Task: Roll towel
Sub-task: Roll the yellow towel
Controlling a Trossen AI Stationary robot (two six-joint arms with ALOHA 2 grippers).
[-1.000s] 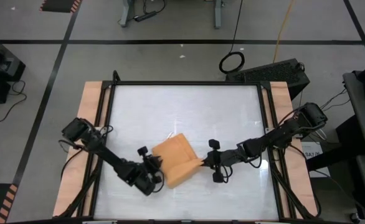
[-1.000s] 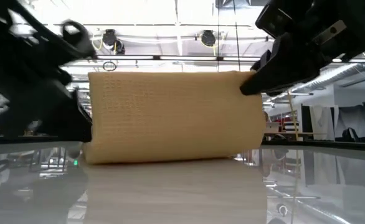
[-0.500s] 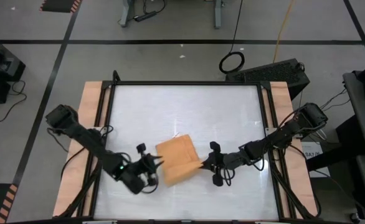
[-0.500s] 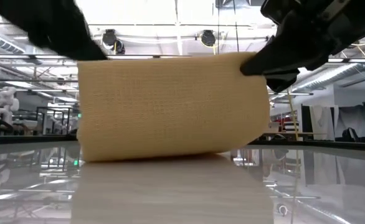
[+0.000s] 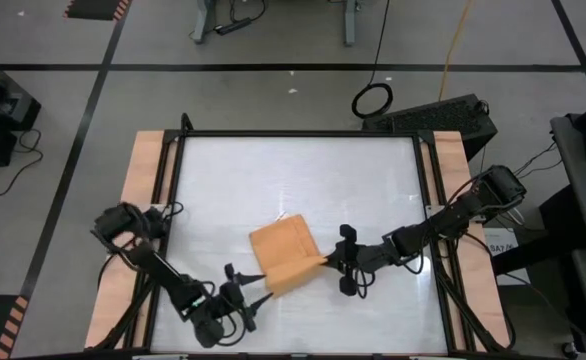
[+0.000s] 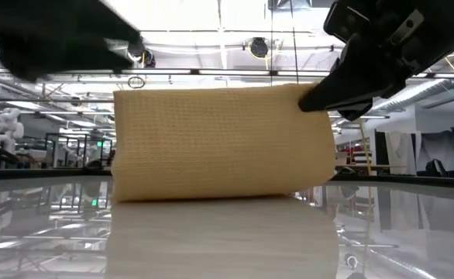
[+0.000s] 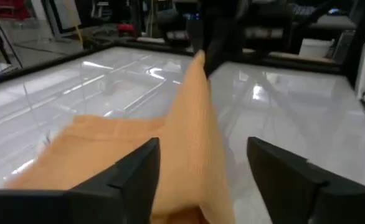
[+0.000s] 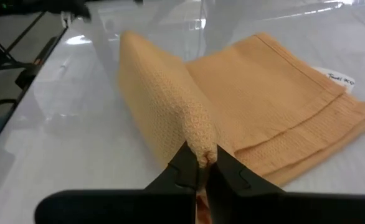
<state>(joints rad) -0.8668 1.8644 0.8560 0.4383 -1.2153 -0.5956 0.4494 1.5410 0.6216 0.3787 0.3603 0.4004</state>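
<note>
The orange-tan towel [image 5: 283,252] lies near the middle of the white tabletop, folded in layers, with its near part raised into a standing fold [image 6: 219,143]. Its white tag [image 8: 338,78] sticks out at the far side. My right gripper [image 5: 325,262] is shut on the fold's right end. My left gripper [image 5: 256,298] is open at the towel's near-left end; in the left wrist view [image 7: 204,149] its fingers stand on either side of the raised fold [image 7: 192,118], apart from it. My right gripper pinches the top of the towel's raised fold [image 8: 198,140] at its right end between its two fingers, on a folded edge of more than one layer. The fingers come slanting down from the table's right side. The fold stands upright, with its lower part [image 6: 211,194] on the table.
The glossy white tabletop [image 5: 293,170] has free room on its far half and toward its right. Wooden side rails [image 5: 143,200] and a black frame [image 5: 303,133] border it.
My left gripper has drawn back from the towel's left end toward the table's near edge, and the left arm has swung about. My right gripper has stayed on the fold's right end. The fold still stands upright.
</note>
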